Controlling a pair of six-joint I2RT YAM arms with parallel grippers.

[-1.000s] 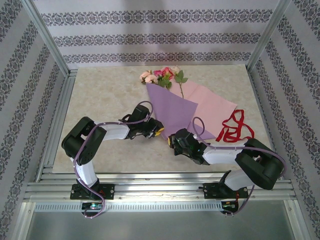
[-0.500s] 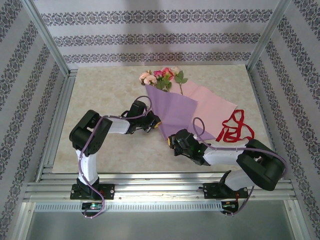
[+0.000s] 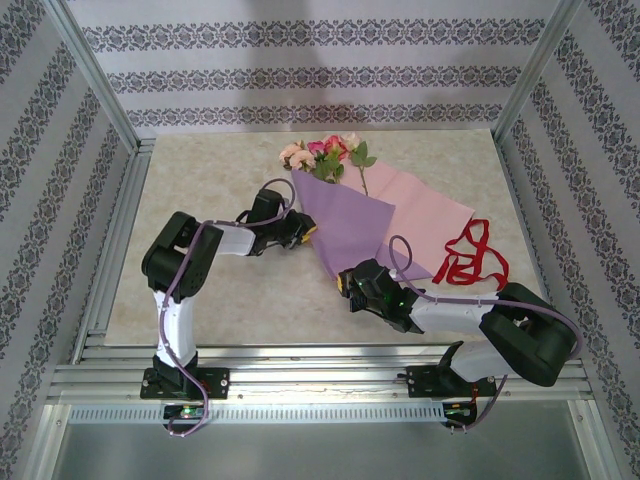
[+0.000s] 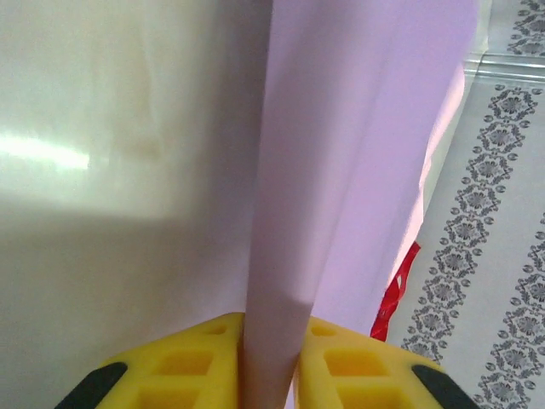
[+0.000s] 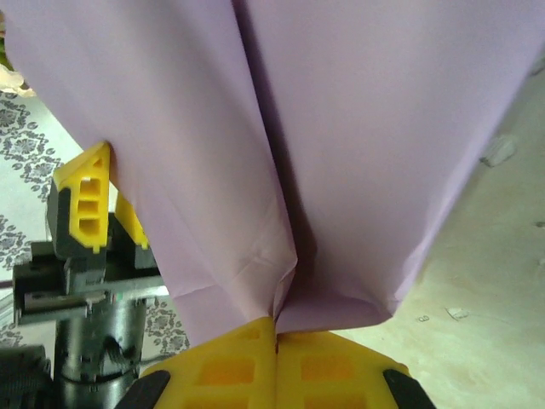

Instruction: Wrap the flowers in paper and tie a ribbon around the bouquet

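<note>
Folding the paper (image 3: 350,215) over the flowers (image 3: 325,155) on the bench (image 3: 200,190) would go best with one grip firm: left jaws slightly open around its side fold, right jaws clenched on its near corner; draw evenly, avoid tearing.
</note>
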